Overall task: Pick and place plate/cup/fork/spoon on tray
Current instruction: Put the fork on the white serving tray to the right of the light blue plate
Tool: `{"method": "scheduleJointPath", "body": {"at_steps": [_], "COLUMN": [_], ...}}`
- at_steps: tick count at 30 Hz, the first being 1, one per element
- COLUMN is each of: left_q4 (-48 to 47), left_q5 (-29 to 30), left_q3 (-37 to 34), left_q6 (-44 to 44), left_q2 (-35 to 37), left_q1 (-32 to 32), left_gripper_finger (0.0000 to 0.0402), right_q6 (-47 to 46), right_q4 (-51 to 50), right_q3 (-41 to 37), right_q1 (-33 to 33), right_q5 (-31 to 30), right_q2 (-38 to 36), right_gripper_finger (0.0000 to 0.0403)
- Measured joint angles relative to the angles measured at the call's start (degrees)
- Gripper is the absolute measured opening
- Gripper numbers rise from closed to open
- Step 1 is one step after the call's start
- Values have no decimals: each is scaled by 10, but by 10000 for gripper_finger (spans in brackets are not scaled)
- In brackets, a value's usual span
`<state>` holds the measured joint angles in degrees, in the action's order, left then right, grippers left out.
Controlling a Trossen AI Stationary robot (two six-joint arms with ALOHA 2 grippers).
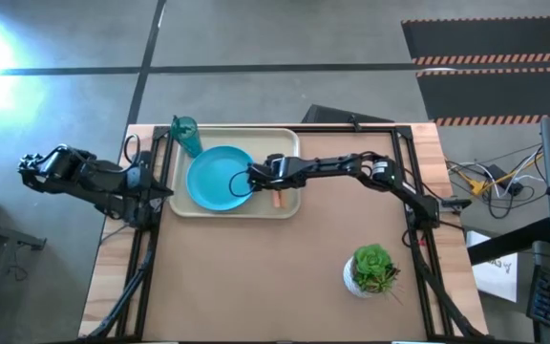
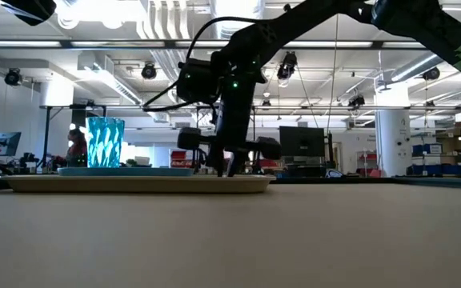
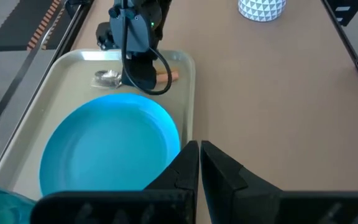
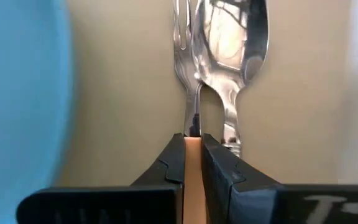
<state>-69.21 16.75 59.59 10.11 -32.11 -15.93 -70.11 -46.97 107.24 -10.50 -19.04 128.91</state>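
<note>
Round sky-blue plate [image 1: 220,178], see-through teal cup [image 1: 186,135], shiny orange-handled spoon [image 4: 234,43] already on big cream tray [image 1: 285,137]. Right gripper [image 4: 193,146] pinches orange-handled fork [image 4: 185,59] beside spoon; only letting go left. Left gripper [image 3: 199,157] closed, empty, waits near tray.

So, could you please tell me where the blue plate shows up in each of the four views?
High view: the plate lies on the tray, left of centre.
Low view: a thin blue edge on the tray, just right of the cup.
Left wrist view: it fills the lower left.
Right wrist view: a blurred blue band along the left edge.
Shared landmark: the right gripper beside the plate.
</note>
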Motion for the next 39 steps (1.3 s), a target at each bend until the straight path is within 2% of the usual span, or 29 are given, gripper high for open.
{"method": "scheduleJointPath", "body": {"at_steps": [13, 26, 34, 39], "left_q4": [-4, -4, -5, -5], "left_q5": [0, -1, -15, -16], "left_q3": [0, 0, 0, 0], "left_q6": [0, 0, 0, 0], "left_q2": [0, 0, 3, 3], "left_q1": [0, 0, 0, 0], "left_gripper_finger": [0, 0, 0, 0], "right_q6": [-7, -25, -33, -34], "right_q4": [-22, 43, 41, 42], "right_q3": [0, 1, 1, 1], "right_q1": [0, -1, -2, -2], "right_q5": [-5, 4, -4, -5], "right_q2": [-3, -10, -10, -10], "right_gripper_finger": [15, 15, 15, 53]}}
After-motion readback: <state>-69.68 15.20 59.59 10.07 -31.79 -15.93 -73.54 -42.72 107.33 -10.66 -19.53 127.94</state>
